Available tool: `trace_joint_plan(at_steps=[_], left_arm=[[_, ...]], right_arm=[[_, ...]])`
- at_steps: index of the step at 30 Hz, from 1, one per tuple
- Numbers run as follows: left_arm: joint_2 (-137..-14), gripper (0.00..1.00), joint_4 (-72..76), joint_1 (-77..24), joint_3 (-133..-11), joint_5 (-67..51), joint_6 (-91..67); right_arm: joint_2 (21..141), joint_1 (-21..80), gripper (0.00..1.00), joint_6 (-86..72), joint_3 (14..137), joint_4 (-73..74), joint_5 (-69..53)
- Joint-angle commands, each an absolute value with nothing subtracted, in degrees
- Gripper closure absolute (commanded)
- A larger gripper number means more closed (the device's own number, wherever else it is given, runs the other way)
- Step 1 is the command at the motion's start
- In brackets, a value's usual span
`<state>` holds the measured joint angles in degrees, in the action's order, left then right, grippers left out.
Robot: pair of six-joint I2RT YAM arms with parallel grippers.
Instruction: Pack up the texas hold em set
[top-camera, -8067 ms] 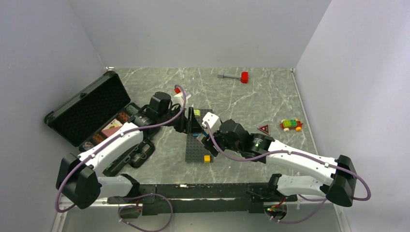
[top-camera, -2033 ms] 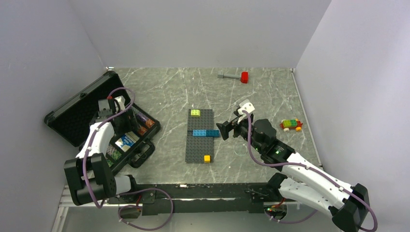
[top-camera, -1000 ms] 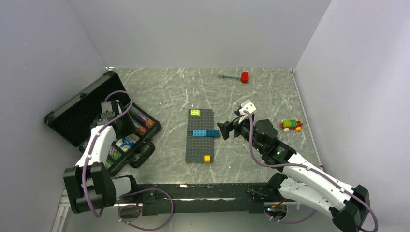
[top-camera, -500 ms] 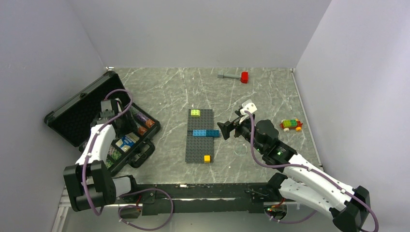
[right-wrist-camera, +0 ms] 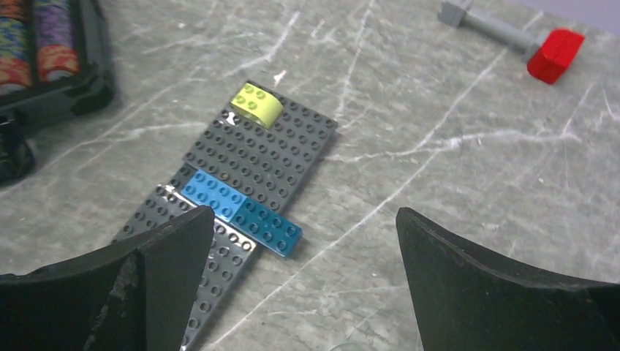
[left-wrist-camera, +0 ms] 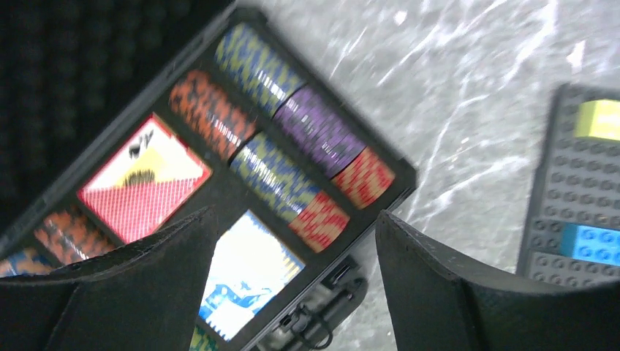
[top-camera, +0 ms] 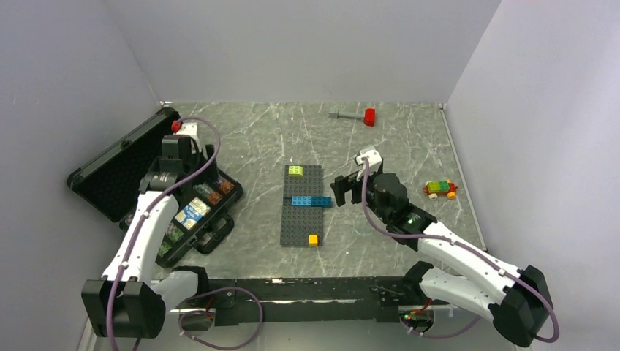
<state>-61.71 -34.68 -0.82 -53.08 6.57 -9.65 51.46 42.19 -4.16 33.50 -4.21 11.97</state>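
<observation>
The black case [top-camera: 110,170] lies open at the left, its foam-lined lid up. Its tray holds rows of chips [left-wrist-camera: 281,157], a pink card pack [left-wrist-camera: 142,186] and a blue-white card pack [left-wrist-camera: 248,281]; the blue-white pack also shows from above [top-camera: 191,213]. The case handle [left-wrist-camera: 322,311] faces the table middle. My left gripper [left-wrist-camera: 292,219] hovers open and empty over the tray [top-camera: 191,179]. My right gripper [right-wrist-camera: 303,216] is open and empty above the bare table just right of the baseplate [top-camera: 338,191]. The orange, blue and red-triangle buttons are out of view.
A dark grey baseplate [top-camera: 300,219] with yellow-green, blue and yellow bricks lies in the middle. A red-headed hammer [top-camera: 358,115] lies at the back. A small brick car [top-camera: 439,188] sits at the right. Walls close in left and right.
My left gripper rose from the tray, moved a little farther back and is now open over the chips. My right gripper shifted slightly left and back, staying open.
</observation>
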Motion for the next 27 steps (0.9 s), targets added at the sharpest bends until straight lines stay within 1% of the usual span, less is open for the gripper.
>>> trace_joint_plan(at_steps=[1,4,8,11,13,18,23,27], left_arm=[[-63.3,0.16,-29.67,-4.93,-59.83,8.45,-5.16],[-65.28,0.16,-25.47,-6.3,-61.72,5.59,-3.83],[-65.11,0.16,-19.03,-6.77,-57.81,3.13,-3.54],[-64.25,0.16,-20.15,-6.92,-56.32,2.3,-4.26],[-63.21,0.16,-19.27,-7.59,-55.41,0.59,-5.09],[-63.31,0.16,-19.84,-9.17,-55.97,-2.35,-6.73],[-64.63,0.16,-20.64,-10.96,-56.63,-4.87,-7.82],[-64.91,0.16,-20.65,-12.35,-56.45,-4.38,-7.84]], right_arm=[[54.37,37.57,0.0,-9.05,37.1,-2.62,10.66],[58.05,32.49,0.0,-12.93,39.55,3.18,9.51],[63.6,24.2,0.0,-19.41,42.52,12.37,9.0],[67.19,19.16,0.0,-21.53,43.44,17.66,9.01],[69.2,17.89,0.0,-21.79,43.48,20.04,9.63],[72.61,18.85,0.0,-21.98,43.53,26.2,7.07],[71.65,24.38,0.0,-25.4,42.25,29.97,7.99],[74.12,29.68,0.0,-28.36,41.76,32.22,11.65]])
